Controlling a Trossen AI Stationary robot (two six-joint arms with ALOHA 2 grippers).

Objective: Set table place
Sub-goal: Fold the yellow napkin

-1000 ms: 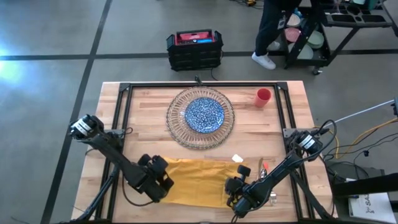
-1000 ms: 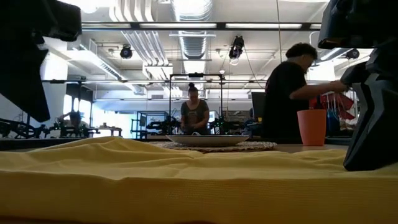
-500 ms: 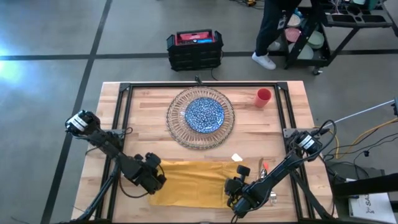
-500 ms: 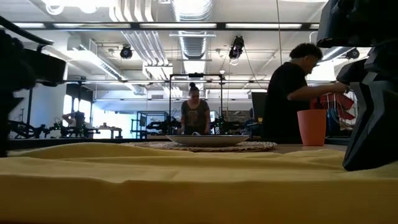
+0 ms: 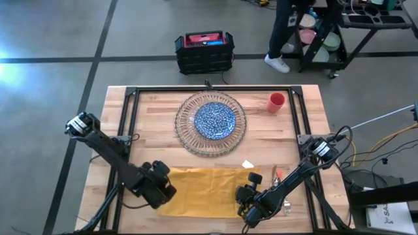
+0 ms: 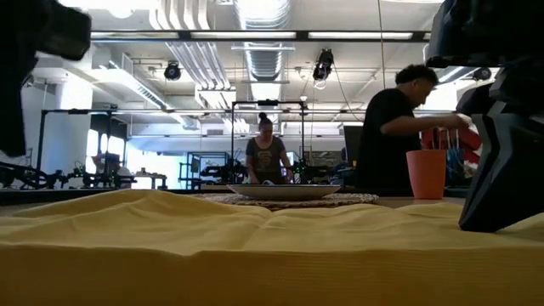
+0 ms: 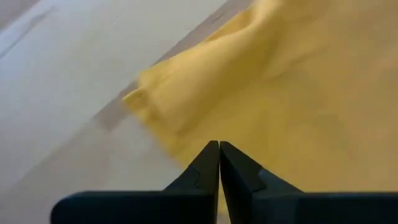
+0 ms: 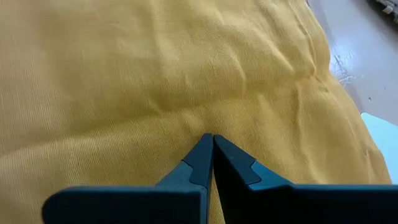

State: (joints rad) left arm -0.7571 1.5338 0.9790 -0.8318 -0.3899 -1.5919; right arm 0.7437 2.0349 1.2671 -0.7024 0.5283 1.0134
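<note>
The yellow napkin (image 5: 202, 189) lies spread along the near part of the table (image 5: 261, 140). My left gripper (image 5: 164, 190) is shut at the napkin's left end, and my right gripper (image 5: 243, 197) is shut at its right end. Farther back, the blue-patterned plate (image 5: 214, 120) sits on the clear ribbed charger (image 5: 186, 140). The red cup (image 5: 277, 102) stands upright at the far right. Orange-handled cutlery (image 5: 277, 175) lies just right of the napkin. My left gripper pinches the napkin near its left edge (image 7: 186, 134), slanting down onto it from the table's left. The shut fingertips (image 7: 211, 155) hide the exact spot. The cloth humps up on that side (image 6: 144, 197); the rest lies on the table. My right gripper pinches the napkin's top surface near its right end (image 8: 208, 121), coming down at a slant from the table's right. Creases in the cloth run toward the shut fingertips (image 8: 200, 155). Around them the cloth lies on the table.
A small white scrap (image 5: 248, 165) lies by the napkin's far right corner. A black frame rail (image 5: 209, 89) runs around the table top. A black crate (image 5: 204, 51) stands on the floor beyond the far edge. People are in the room behind.
My left gripper has gone toward the table's left edge with the napkin's left end, drawing the cloth out to the left. That side flattened, then humped up again as the gripper rose. The napkin's right end and my right gripper have stayed put.
</note>
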